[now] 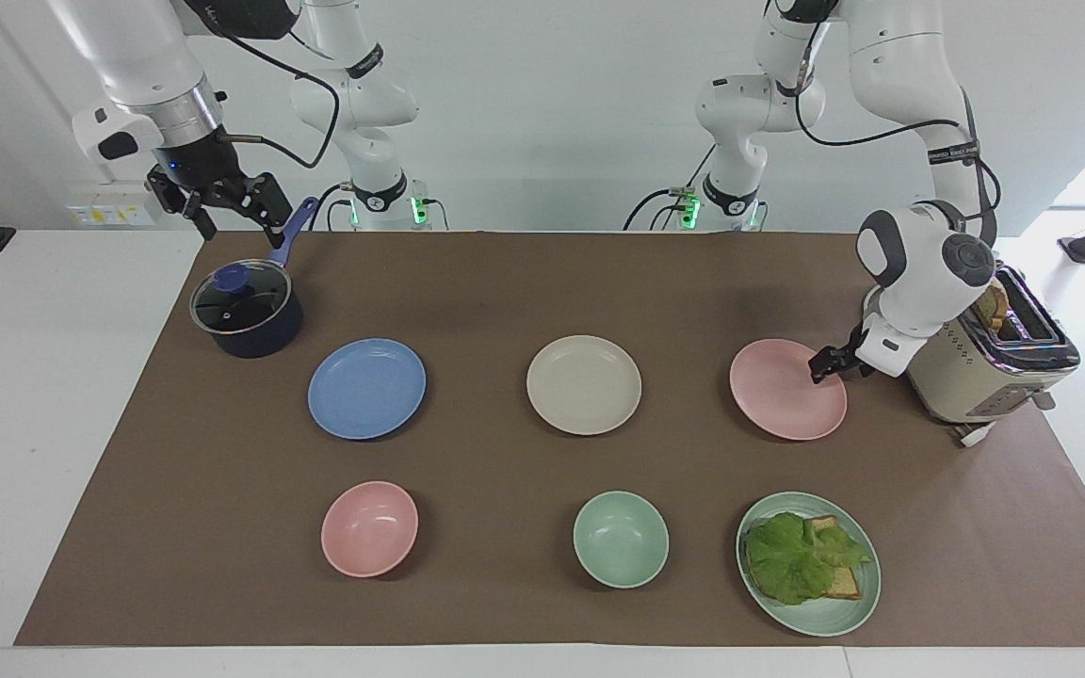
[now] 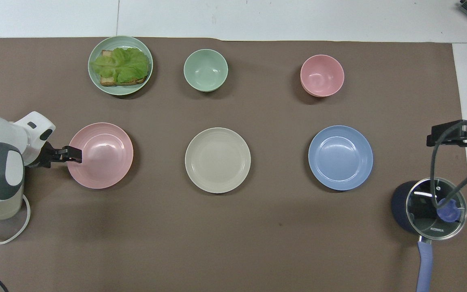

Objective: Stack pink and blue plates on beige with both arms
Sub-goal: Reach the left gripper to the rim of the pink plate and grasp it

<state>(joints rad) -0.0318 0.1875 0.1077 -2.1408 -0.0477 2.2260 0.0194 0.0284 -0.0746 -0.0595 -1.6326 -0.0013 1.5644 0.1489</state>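
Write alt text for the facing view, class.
The left gripper reaches the rim of the pink plate beside the toaster. The beige plate and blue plate lie unstacked; the right gripper waits over the pot.

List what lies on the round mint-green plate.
On the round mint-green plate a ruffled green lettuce leaf lies over brown toast. How many slices, and anything under the leaf, cannot be seen.
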